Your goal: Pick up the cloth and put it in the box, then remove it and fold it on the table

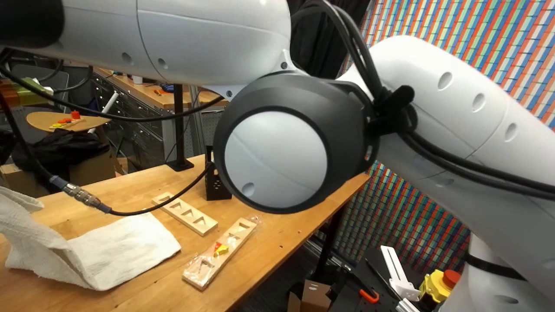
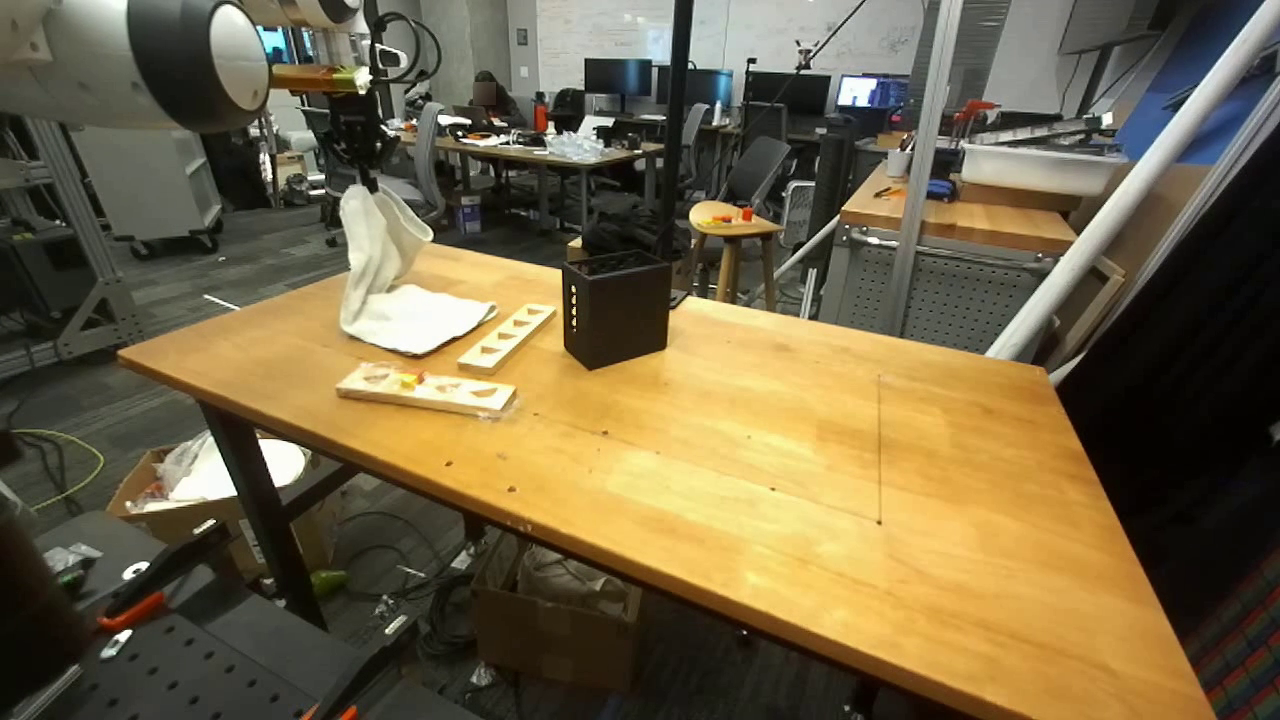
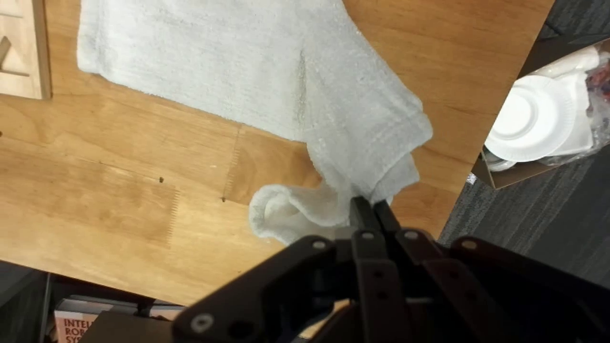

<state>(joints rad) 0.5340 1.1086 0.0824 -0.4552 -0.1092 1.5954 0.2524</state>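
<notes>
Currently, I have the black two-finger gripper [image 3: 371, 206] clenched on a gathered portion of the off-white soft fabric cloth [image 2: 390, 312]. In an exterior view, the cloth occupies the left of the frame. Its raised section has a near-vertical long axis, with a fold drooping to the right; its lower section lies flat on the light-brown wooden butcher-block table [image 2: 850, 450], pointing right. In the wrist view, the flat section extends toward the upper left. In an exterior view, I locate the perforated black square box [image 2: 615, 312] upright at frame centre; a pale wooden slotted board [image 2: 487, 354] lies between it and the cloth.
</notes>
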